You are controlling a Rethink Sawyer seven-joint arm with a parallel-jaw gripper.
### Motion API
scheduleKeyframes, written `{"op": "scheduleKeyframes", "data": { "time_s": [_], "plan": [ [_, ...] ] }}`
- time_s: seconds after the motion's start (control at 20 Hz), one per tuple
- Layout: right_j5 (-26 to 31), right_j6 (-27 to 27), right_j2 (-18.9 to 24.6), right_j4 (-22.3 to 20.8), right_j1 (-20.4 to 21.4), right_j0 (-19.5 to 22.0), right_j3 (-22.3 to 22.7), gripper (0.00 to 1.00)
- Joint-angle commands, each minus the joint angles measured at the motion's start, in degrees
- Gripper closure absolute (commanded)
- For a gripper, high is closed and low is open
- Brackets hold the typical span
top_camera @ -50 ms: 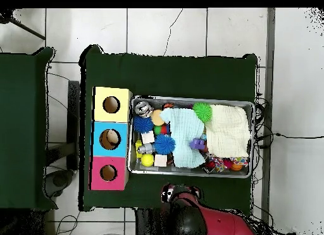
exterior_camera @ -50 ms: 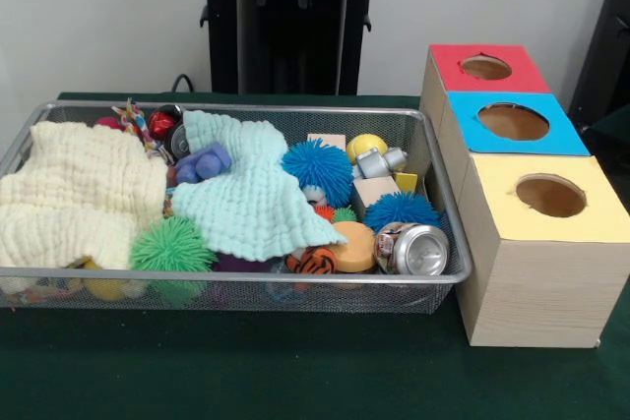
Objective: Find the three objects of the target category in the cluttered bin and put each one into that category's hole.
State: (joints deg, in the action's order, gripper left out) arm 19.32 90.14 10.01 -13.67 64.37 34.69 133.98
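1. 1 arm (top_camera @ -50 ms: 196, 213) sits drawn back off the table's edge, clear of the bin (exterior_camera @ -50 ms: 246, 287). Its gripper (top_camera @ -50 ms: 169, 194) shows only as a dark tip in the overhead view, and I cannot tell whether it is apart or together; it holds nothing that I can see.
2. 3 spiky balls look like the likeliest set: a blue one (exterior_camera @ -50 ms: 318, 169) mid-bin, a second blue one (exterior_camera @ -50 ms: 401, 210) near the crushed can (exterior_camera @ -50 ms: 413, 250), and a green one (exterior_camera @ -50 ms: 172, 246) against the front rim. The category is not named, so this is a guess.
3. 2 cloths, cream (exterior_camera @ -50 ms: 79, 194) and mint (exterior_camera @ -50 ms: 246, 199), cover much of the bin and may hide other pieces; the green ball lies at their lower edges.
4. 3 holes stand just beside the bin: red (exterior_camera @ -50 ms: 485, 67), blue (exterior_camera @ -50 ms: 513, 122), yellow (exterior_camera @ -50 ms: 550, 196).
5. To search well, start with an exposed piece, come straight down over it, and keep clear of the mesh wall, the cloth edges and the wooden block (exterior_camera @ -50 ms: 374, 189) between the blue balls.
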Motion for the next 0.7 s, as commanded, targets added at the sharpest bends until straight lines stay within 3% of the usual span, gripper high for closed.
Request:
{"op": "scheduleKeyframes", "data": {
  "time_s": [0.05, 0.3, 0.7],
  "plan": [
    [-3.35, -0.09, 5.64, -4.36, -3.56, 2.28, 1.83, 0.0],
    [-5.28, 1.18, 5.25, -7.02, -6.06, 1.94, 0.74, 0.0],
    [-12.5, 5.11, 0.81, -12.24, -15.42, -2.83, -4.5, 0.0]
  ]
}}
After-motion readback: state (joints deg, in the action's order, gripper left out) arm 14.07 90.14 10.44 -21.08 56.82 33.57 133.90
